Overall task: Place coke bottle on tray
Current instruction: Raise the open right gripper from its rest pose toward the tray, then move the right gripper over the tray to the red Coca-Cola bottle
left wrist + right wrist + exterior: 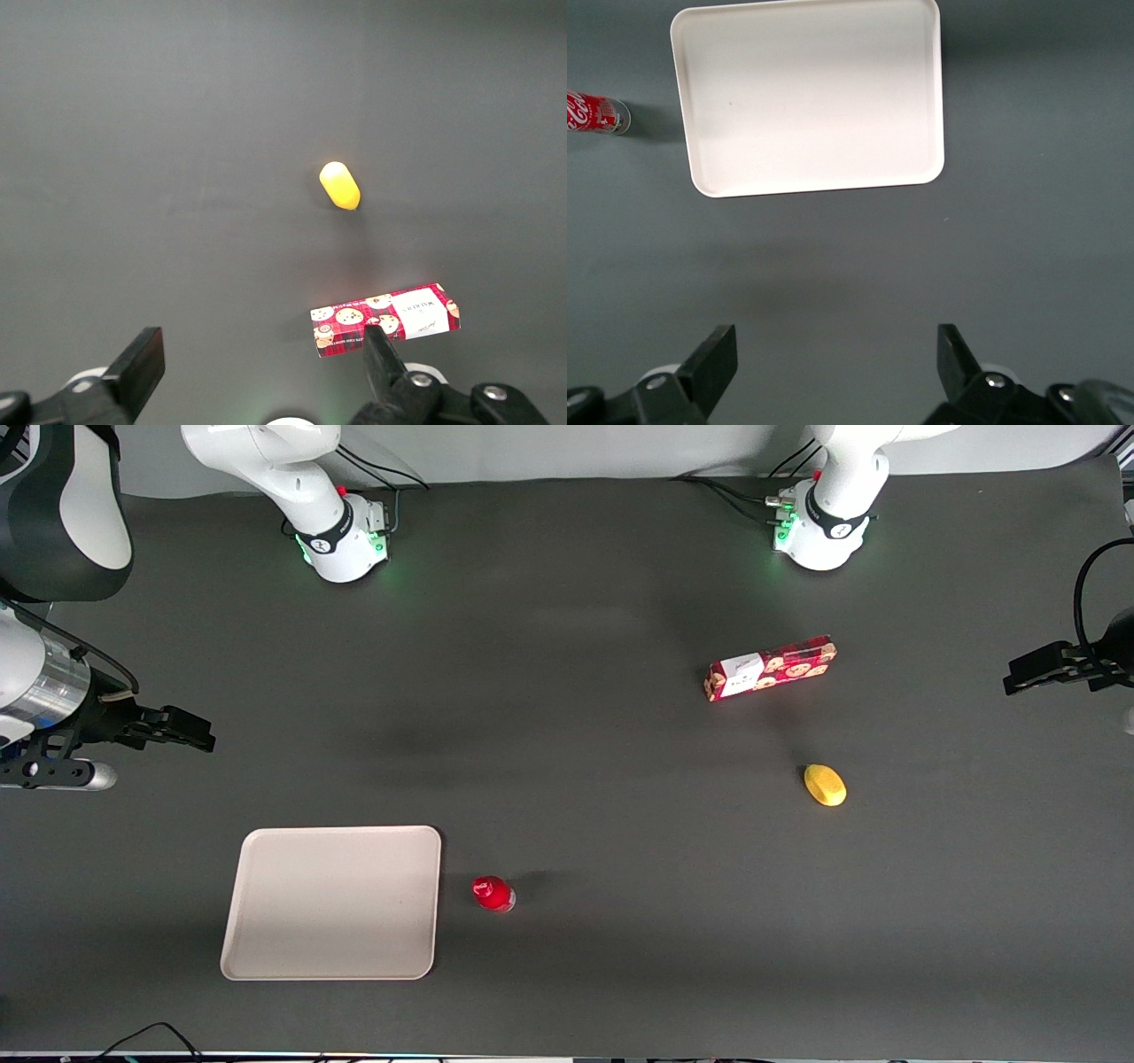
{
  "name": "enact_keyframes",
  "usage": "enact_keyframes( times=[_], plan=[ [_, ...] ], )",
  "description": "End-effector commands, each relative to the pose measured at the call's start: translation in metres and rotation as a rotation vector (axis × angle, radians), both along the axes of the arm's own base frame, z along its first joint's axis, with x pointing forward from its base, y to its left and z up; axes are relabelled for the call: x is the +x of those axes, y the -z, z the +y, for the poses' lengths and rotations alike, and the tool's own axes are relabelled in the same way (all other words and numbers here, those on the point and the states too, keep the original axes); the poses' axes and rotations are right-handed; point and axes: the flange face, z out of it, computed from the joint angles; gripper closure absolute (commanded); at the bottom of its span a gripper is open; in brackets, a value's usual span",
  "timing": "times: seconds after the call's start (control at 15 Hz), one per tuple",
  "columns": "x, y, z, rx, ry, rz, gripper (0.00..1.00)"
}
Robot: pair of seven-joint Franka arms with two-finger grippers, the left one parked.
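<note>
The coke bottle, small with a red cap and red label, stands upright on the dark table, just beside the tray on its parked-arm side. It also shows in the right wrist view. The tray is flat, pale beige and bare, near the table's front edge; the right wrist view shows it too. My right gripper hangs above the table at the working arm's end, farther from the front camera than the tray. It is open and holds nothing. It is apart from both bottle and tray.
A long red cookie box and a yellow oval lump lie toward the parked arm's end of the table; both also show in the left wrist view, box and lump. Two arm bases stand at the back.
</note>
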Motion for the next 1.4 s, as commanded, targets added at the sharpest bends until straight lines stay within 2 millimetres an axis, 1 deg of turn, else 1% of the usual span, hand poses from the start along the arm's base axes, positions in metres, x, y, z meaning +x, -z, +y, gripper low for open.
enact_keyframes(
  times=[0.0, 0.13, 0.2, 0.27, 0.33, 0.4, 0.47, 0.6, 0.73, 0.87, 1.0, 1.13, 1.2, 1.27, 1.33],
  plan=[
    [0.002, -0.011, 0.006, -0.021, -0.033, 0.003, 0.0],
    [0.002, -0.021, 0.02, -0.018, -0.045, -0.014, 0.0],
    [0.004, -0.023, 0.023, -0.014, -0.05, -0.02, 0.0],
    [0.009, -0.026, 0.029, -0.014, -0.059, -0.015, 0.0],
    [0.017, -0.026, 0.039, -0.013, -0.072, 0.001, 0.0],
    [0.028, -0.029, 0.05, -0.012, -0.085, 0.009, 0.0],
    [0.04, -0.027, 0.067, -0.008, -0.101, 0.019, 0.0],
    [0.057, -0.024, 0.101, 0.012, -0.075, 0.004, 0.0],
    [0.069, -0.006, 0.146, 0.037, -0.021, -0.004, 0.0],
    [0.084, 0.015, 0.18, 0.069, 0.054, -0.033, 0.0],
    [0.098, 0.045, 0.204, 0.104, 0.115, -0.057, 0.0],
    [0.106, 0.069, 0.23, 0.14, 0.17, -0.087, 0.0],
    [0.11, 0.077, 0.243, 0.157, 0.192, -0.114, 0.0],
    [0.115, 0.086, 0.251, 0.175, 0.209, -0.141, 0.0],
    [0.121, 0.096, 0.255, 0.195, 0.227, -0.165, 0.0]
  ],
)
